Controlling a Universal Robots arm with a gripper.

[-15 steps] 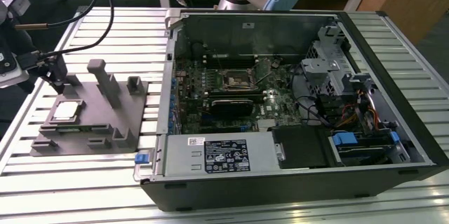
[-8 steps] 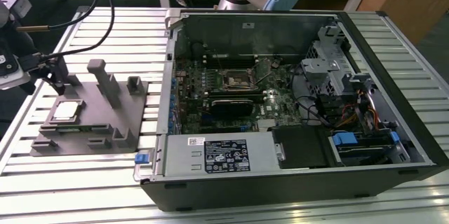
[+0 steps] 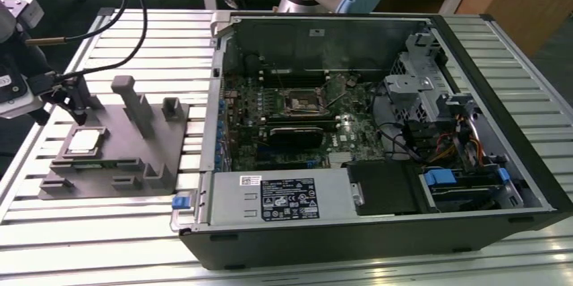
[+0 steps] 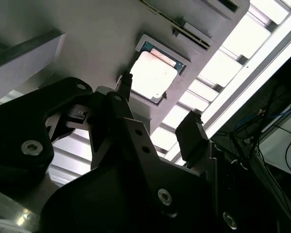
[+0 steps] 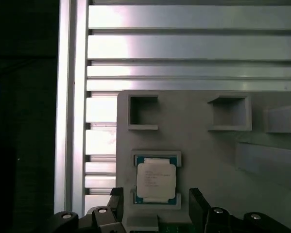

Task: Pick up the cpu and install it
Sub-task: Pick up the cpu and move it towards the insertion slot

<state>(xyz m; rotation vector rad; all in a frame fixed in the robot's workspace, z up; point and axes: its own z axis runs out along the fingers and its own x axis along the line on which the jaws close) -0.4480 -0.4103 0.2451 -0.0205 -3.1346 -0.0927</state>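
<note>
Jaws spread apart, empty, over the cpu (image 5: pixel 156 180) in its grey fixture (image 5: pixel 208 158); print unreadable

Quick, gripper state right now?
Gripper: open, holding nothing, poised over the cpu, which lies in the grey fixture.

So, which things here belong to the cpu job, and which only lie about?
Job: cpu, seated in the grey fixture; open pincer near it; motherboard socket.
Lying about: power supply, drive cage, cables.
</note>
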